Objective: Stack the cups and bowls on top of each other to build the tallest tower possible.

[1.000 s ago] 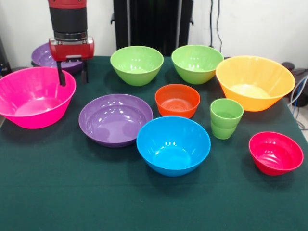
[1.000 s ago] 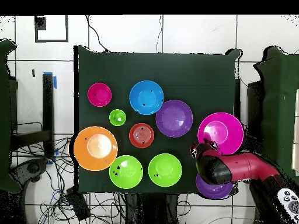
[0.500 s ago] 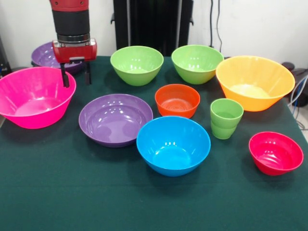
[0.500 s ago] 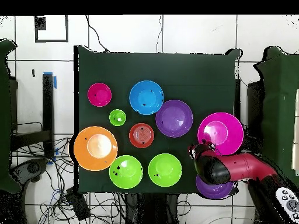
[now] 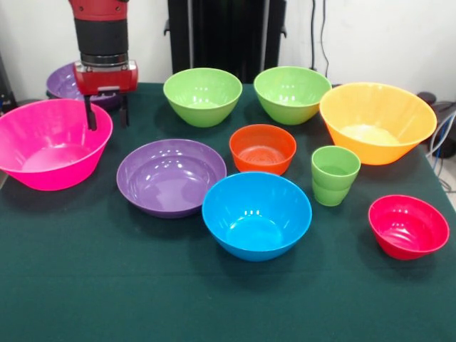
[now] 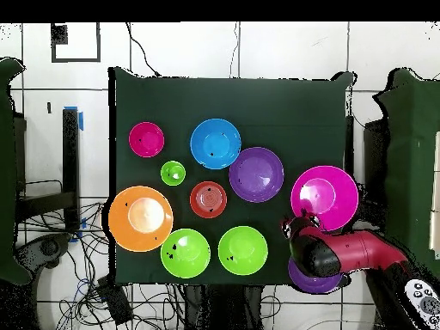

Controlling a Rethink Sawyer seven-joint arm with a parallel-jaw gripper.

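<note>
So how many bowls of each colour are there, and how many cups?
Pink bowl: 1
Purple bowls: 2
Green bowls: 2
Yellow-orange bowl: 1
Small orange bowl: 1
Blue bowl: 1
Red-pink bowl: 1
Green cups, nested: 2
Total: 11

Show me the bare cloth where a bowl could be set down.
Widest free patch: the cloth along the camera-side edge in the front view, before the blue bowl and red-pink bowl. Crowded: the middle, where purple bowl, orange bowl and cups sit close, and by the pink bowl under the gripper.
</note>
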